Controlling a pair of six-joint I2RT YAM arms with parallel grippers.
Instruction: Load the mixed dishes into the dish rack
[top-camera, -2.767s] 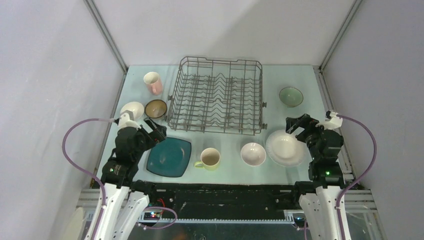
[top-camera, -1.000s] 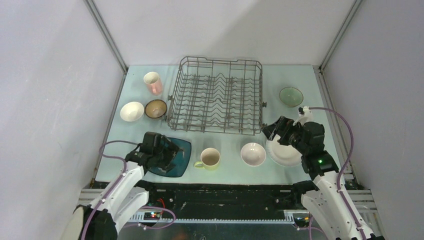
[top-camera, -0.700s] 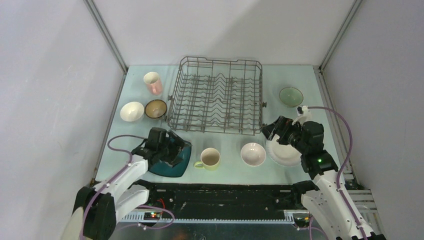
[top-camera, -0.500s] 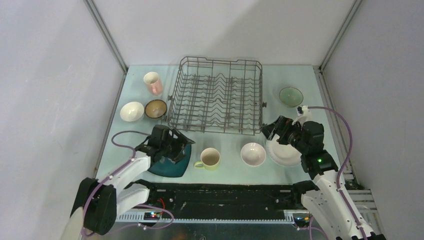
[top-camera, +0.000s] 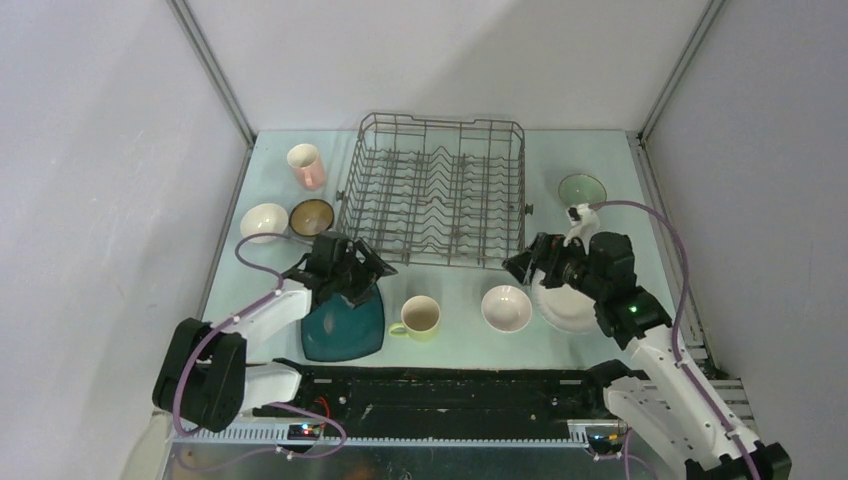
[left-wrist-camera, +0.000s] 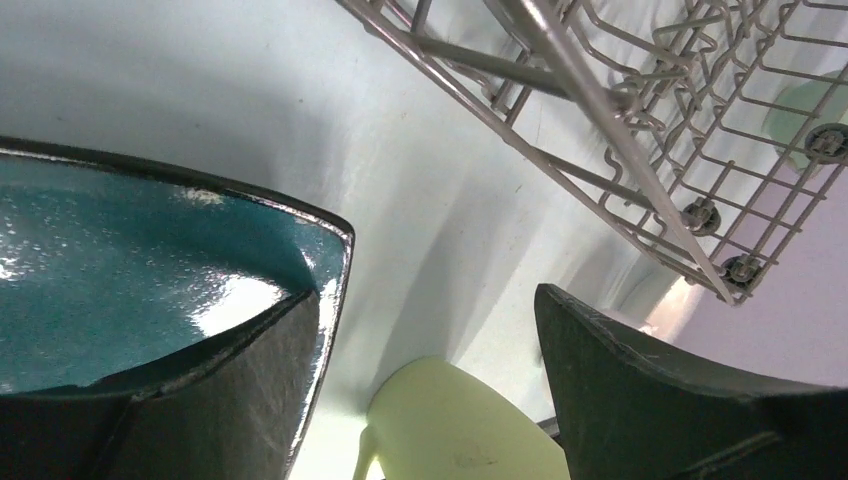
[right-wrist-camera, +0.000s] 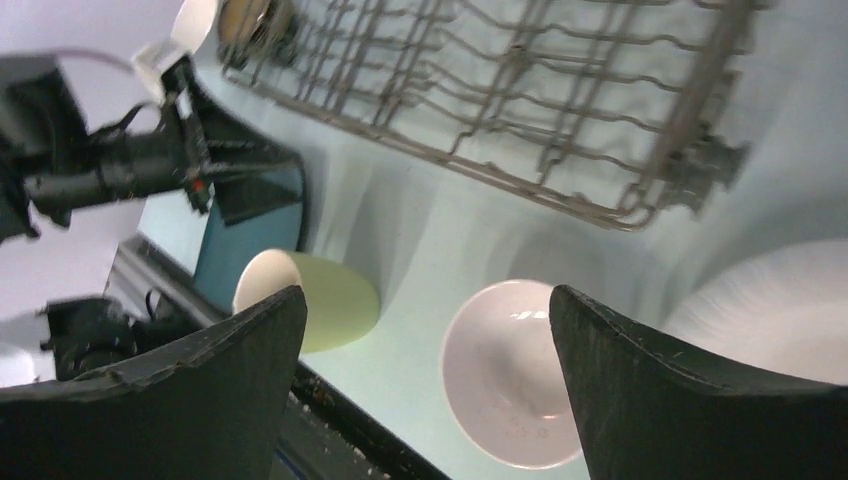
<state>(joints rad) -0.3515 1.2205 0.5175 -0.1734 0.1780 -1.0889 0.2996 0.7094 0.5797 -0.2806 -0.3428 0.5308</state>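
Observation:
The grey-brown wire dish rack (top-camera: 435, 190) stands at the back centre with no dishes in it. The teal square plate (top-camera: 345, 325), yellow-green mug (top-camera: 420, 317), a white bowl (top-camera: 506, 307) and the white round plate (top-camera: 570, 305) lie along the near edge. My left gripper (top-camera: 365, 275) is open and empty over the teal plate's far right corner (left-wrist-camera: 150, 270), with the mug (left-wrist-camera: 460, 430) showing between its jaws. My right gripper (top-camera: 520, 265) is open and empty, high above the table, beyond the white bowl (right-wrist-camera: 505, 370) and near the white plate's left rim.
The pink cup (top-camera: 306, 165), a second white bowl (top-camera: 264, 222) and the dark brown bowl (top-camera: 312, 216) stand left of the rack. The pale green bowl (top-camera: 582, 188) stands to its right. The rack's near edge (left-wrist-camera: 620, 110) is close to both grippers.
My left gripper has swung from the left across the teal plate to its far right corner, and the plate has shifted a little. My right gripper has moved left towards the white bowl.

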